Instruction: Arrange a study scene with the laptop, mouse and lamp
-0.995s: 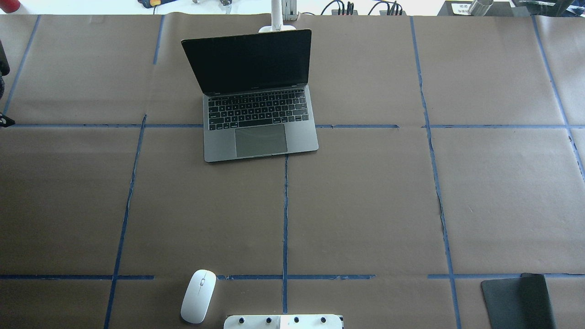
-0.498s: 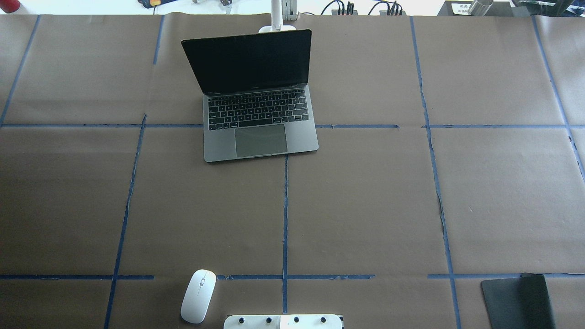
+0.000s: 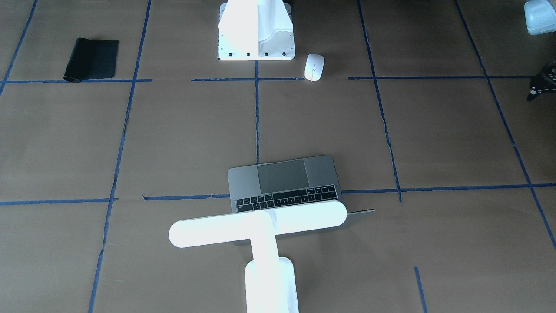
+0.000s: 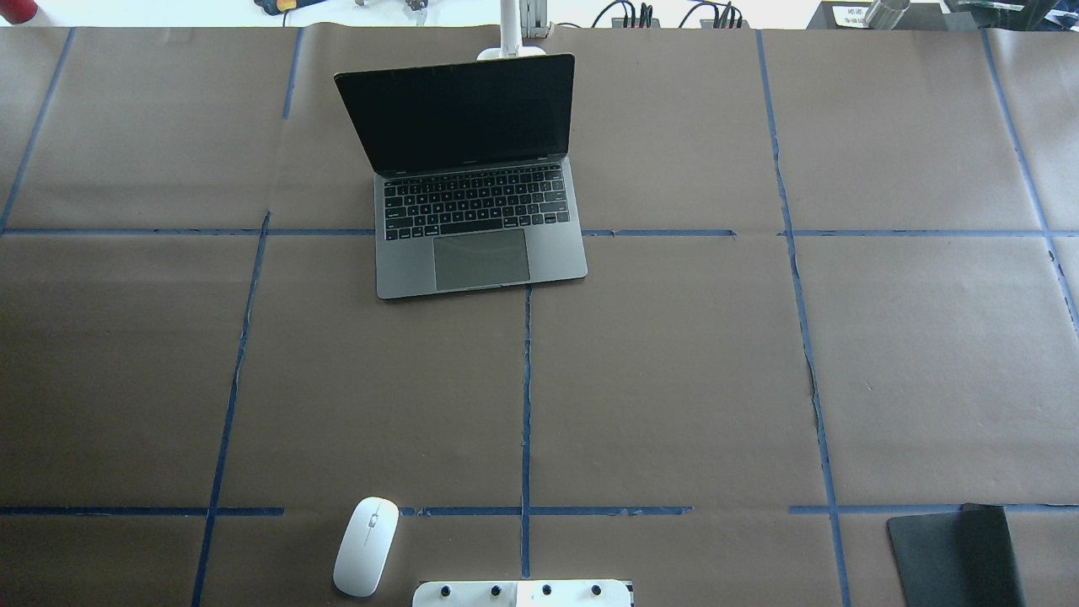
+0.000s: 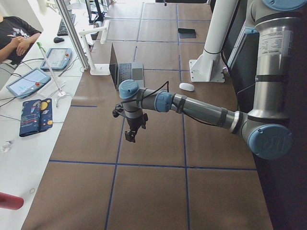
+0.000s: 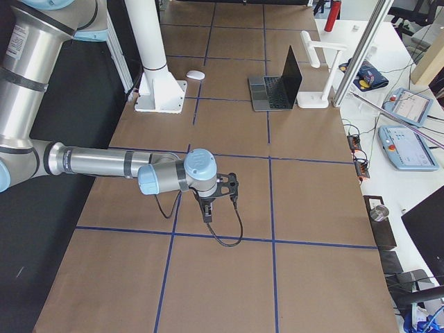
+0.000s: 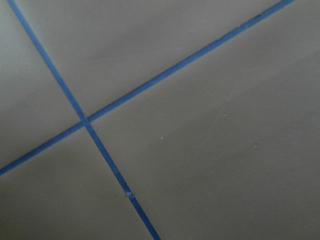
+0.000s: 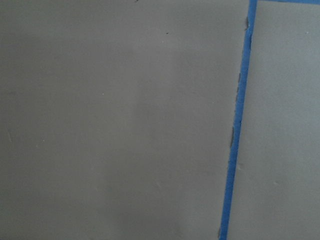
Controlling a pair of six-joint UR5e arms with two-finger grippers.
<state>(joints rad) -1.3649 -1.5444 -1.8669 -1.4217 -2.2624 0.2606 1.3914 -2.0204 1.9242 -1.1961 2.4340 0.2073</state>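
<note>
Now, shows both arms stretched out low over bare brown paper at opposite ends of the surface [image 4: 674,379], well apart from everything the task names. Cannot tell whether the left hand [image 5: 129,138] or the right hand [image 6: 207,211] is open or closed; seems to carry nothing in either.

Finds the laptop [image 4: 480,244] open at the far middle, screen dark, with the lamp [image 3: 256,226] standing just behind the raised lid. Finds the mouse [image 4: 366,546] alone at the near edge, just left of the white pedestal [image 3: 256,30]. Looks likely to leave the mouse as the piece to be brought up beside the laptop.

Risks a slip there: smooth, low and domed, so apt to squirt out of a two-finger pinch if taken off-centre or too high. Risks, too, a knock against the pedestal on any reach from the right, given so little room on that side. Could snag on the torn blue tape [image 4: 526,379] if pushed along instead of lifted. Near the laptop, threatens the upright lid and the top-heavy lamp behind it with any wide swing. Also worth watching: the slack cable [image 6: 223,243] looping under the right wrist, close to the paper.

Elsewhere, takes in a black mat [image 4: 957,556] at the near right corner and, beyond the far edge, a side bench with tablets [image 5: 29,81] and a person [image 5: 17,38]
</note>
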